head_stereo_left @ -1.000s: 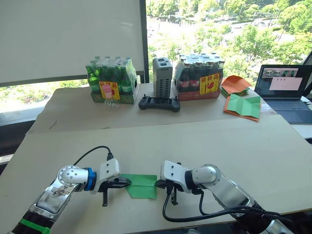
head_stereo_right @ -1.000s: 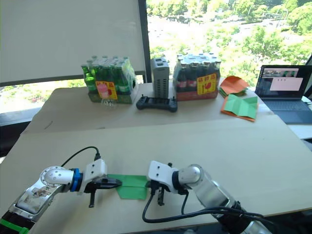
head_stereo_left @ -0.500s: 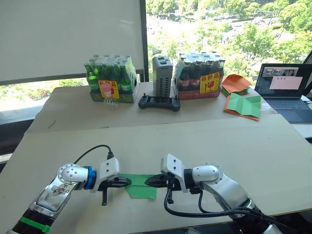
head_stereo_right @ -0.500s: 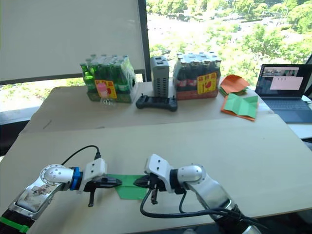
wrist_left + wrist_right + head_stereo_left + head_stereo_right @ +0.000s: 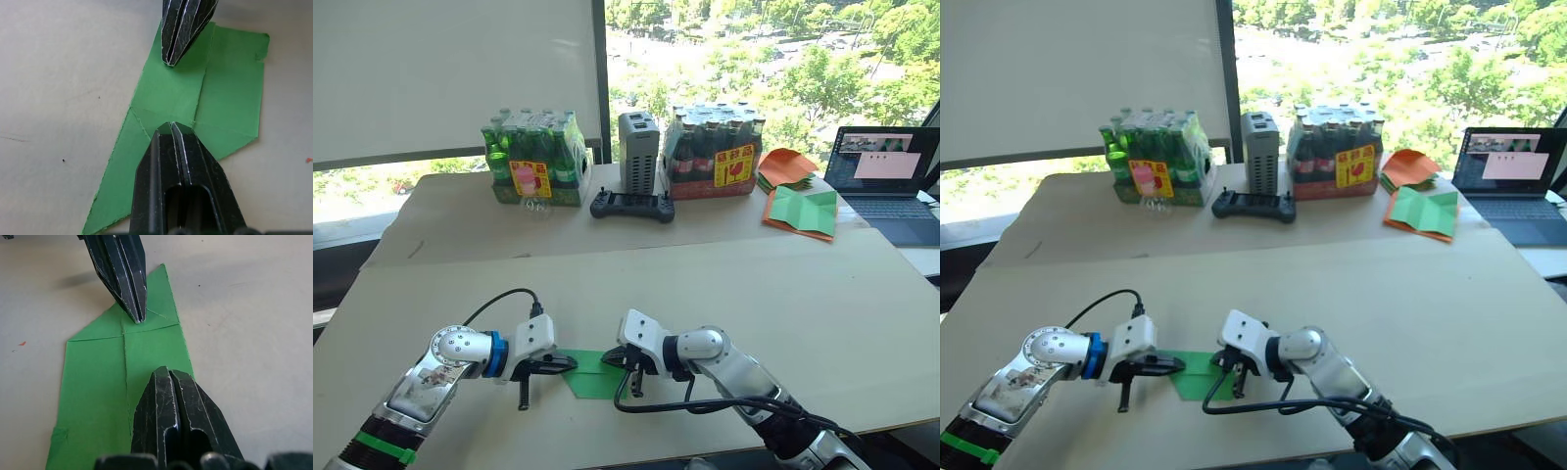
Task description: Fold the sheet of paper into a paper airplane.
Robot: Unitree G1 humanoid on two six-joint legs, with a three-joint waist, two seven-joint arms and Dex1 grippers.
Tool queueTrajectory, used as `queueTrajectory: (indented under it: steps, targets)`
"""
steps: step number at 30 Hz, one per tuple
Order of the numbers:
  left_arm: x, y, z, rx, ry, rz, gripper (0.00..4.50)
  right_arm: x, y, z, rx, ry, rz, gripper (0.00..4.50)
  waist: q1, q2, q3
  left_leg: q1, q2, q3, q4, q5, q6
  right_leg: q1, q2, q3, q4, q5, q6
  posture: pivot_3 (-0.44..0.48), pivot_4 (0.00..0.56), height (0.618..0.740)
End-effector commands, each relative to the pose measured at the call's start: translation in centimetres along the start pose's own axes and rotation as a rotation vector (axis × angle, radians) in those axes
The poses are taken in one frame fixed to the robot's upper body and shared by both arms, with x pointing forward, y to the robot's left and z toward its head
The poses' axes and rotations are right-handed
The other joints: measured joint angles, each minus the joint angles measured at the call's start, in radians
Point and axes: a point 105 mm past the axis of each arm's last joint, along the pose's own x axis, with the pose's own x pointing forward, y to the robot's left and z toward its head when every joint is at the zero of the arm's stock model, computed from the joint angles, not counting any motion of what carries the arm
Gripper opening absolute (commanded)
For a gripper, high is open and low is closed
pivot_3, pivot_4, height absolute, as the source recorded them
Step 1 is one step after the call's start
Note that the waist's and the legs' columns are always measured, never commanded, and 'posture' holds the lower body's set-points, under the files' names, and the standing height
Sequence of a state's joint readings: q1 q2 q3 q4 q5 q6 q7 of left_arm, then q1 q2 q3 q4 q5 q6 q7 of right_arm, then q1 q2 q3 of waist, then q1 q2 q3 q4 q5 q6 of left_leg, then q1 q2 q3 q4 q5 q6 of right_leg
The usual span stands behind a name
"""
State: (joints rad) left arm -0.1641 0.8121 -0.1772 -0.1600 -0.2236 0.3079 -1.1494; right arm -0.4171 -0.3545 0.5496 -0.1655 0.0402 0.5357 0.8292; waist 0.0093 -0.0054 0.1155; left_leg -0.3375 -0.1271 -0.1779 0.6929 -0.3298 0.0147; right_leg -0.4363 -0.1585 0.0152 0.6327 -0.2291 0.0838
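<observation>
the sheet of paper (image 5: 590, 376) is pressed flat between closed left gripper (image 5: 570, 363) and closed right gripper (image 5: 607, 358); bottle packs (image 5: 536, 159) stand far behind.

Left pincer (image 5: 171, 128) tips cover the middle of the sheet of paper (image 5: 225, 93); can't tell if they pinch a layer or just press on it. Right pincer (image 5: 166, 374) hides the sheet's near edge in the right wrist view. Laptop (image 5: 886, 181) cut off at the frame edge, screen content too small to read. Bottle pack (image 5: 536, 159) labels unreadable.
</observation>
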Motion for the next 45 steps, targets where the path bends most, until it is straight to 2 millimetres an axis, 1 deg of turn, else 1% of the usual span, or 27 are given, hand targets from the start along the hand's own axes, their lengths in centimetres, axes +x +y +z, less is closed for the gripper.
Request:
queueTrajectory:
  steps: [1, 3, 5, 8, 10, 16, 21, 35, 40, 45]
  targets:
    - [0.8, -0.1, 2.0, 0.025, -0.061, -0.017, 0.0, 0.1, 0.5, -2.0, 0.026, 0.094, 0.013, 0.03, 0.0, 0.0, 0.0, 0.0, 0.0, 0.0, 0.0, 0.0, 0.0, 0.0, 0.0, 0.0, 0.0, 0.0, 0.0, 0.0, 0.15, 0.719]
    - [1.2, -0.5, 2.7, 0.027, -0.08, -0.031, 0.0, 0.1, 0.6, -2.0, 0.026, 0.095, 0.014, 0.03, 0.0, 0.0, 0.0, 0.0, 0.0, 0.0, 0.0, 0.0, 0.0, 0.0, 0.0, 0.0, 0.0, 0.0, 0.0, 0.0, 0.15, 0.719]
    - [1.4, -0.7, 2.9, 0.025, -0.081, -0.039, 0.0, 0.1, 0.6, -2.0, 0.026, 0.094, 0.015, 0.03, -0.002, 0.0, 0.0, 0.0, 0.0, 0.0, 0.0, 0.0, 0.0, 0.0, 0.0, 0.0, 0.0, 0.0, 0.0, 0.0, 0.15, 0.719]
    - [1.9, -1.4, 2.5, 0.016, -0.066, -0.056, 0.0, 0.1, 0.7, -1.9, 0.025, 0.094, 0.015, 0.03, -0.005, 0.0, 0.0, 0.0, 0.0, 0.0, 0.0, 0.0, 0.0, 0.0, 0.0, 0.0, 0.0, 0.0, 0.0, 0.0, 0.15, 0.719]
    - [1.9, -1.5, 1.8, 0.011, -0.039, -0.059, 0.0, 0.1, 0.8, -1.8, 0.025, 0.094, 0.015, 0.03, -0.006, 0.0, 0.0, 0.0, 0.0, 0.0, -0.001, 0.0, 0.0, 0.0, 0.0, 0.0, 0.0, 0.0, 0.0, 0.0, 0.15, 0.719]
    - [1.7, -1.1, 0.1, 0.009, 0.042, -0.056, 0.0, 0.1, 0.8, -1.6, 0.026, 0.092, 0.014, 0.03, -0.006, 0.0, 0.0, 0.0, 0.0, 0.0, -0.001, 0.0, 0.0, 0.0, 0.0, 0.0, 0.0, 0.0, 0.0, 0.0, 0.15, 0.719]
    - [1.7, -0.6, -0.6, -0.002, 0.069, -0.036, 0.0, 0.1, 0.9, -1.4, 0.022, 0.091, 0.017, 0.03, -0.006, 0.0, 0.0, 0.0, 0.0, 0.0, -0.001, 0.0, 0.0, 0.0, 0.0, 0.0, 0.0, 0.0, 0.0, 0.0, 0.15, 0.719]
    - [0.6, -1.9, -2.5, -0.037, 0.124, -0.06, 0.0, 0.0, 0.8, -1.2, 0.024, 0.092, 0.014, 0.03, -0.011, 0.0, 0.0, 0.001, 0.001, 0.0, -0.002, 0.0, 0.0, 0.0, 0.001, 0.0, -0.001, 0.0, 0.0, 0.0, 0.15, 0.719]
    - [-0.1, -1.7, -2.3, -0.043, 0.133, -0.034, 0.0, -0.1, 0.8, -1.2, 0.021, 0.094, 0.018, 0.03, -0.013, 0.0, 0.0, 0.001, 0.002, 0.0, -0.002, -0.001, -0.001, 0.0, 0.002, 0.0, -0.001, 0.0, 0.0, 0.0, 0.15, 0.719]
    - [-1.4, -1.6, -3.2, -0.061, 0.165, -0.014, 0.0, -0.1, 0.8, -1.2, 0.018, 0.095, 0.024, 0.03, -0.019, 0.0, 0.0, 0.001, 0.003, 0.0, -0.003, -0.001, -0.001, 0.0, 0.003, 0.001, -0.001, 0.0, 0.0, 0.0, 0.15, 0.719]
